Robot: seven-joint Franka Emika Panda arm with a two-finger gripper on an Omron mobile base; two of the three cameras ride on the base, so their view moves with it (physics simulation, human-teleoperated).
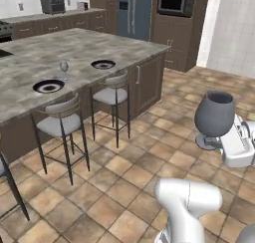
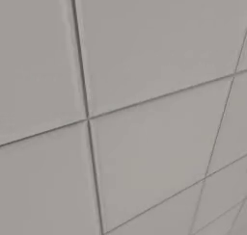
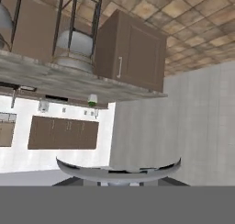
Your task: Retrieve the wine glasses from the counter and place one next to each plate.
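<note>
Fingers (image 1: pixel 219 141) hidden behind grey goblet (image 1: pixel 214 115) – pinching its stem, glass upright, carried above tiled floor (image 1: pixel 149 152), right of island. Hand view: goblet base rim (image 3: pixel 118 170) right at fingertips. Smaller pale glass (image 1: pixel 63 67) stands on island worktop (image 1: pixel 74 48) between two dark plates (image 1: pixel 48 86) (image 1: pixel 103 64) – well apart from fingers.

Island (image 1: pixel 99 45): your marble top.
On it: two dark plates (image 1: pixel 48 86) (image 1: pixel 103 64), a small wine glass (image 1: pixel 63 67) between them.
</note>
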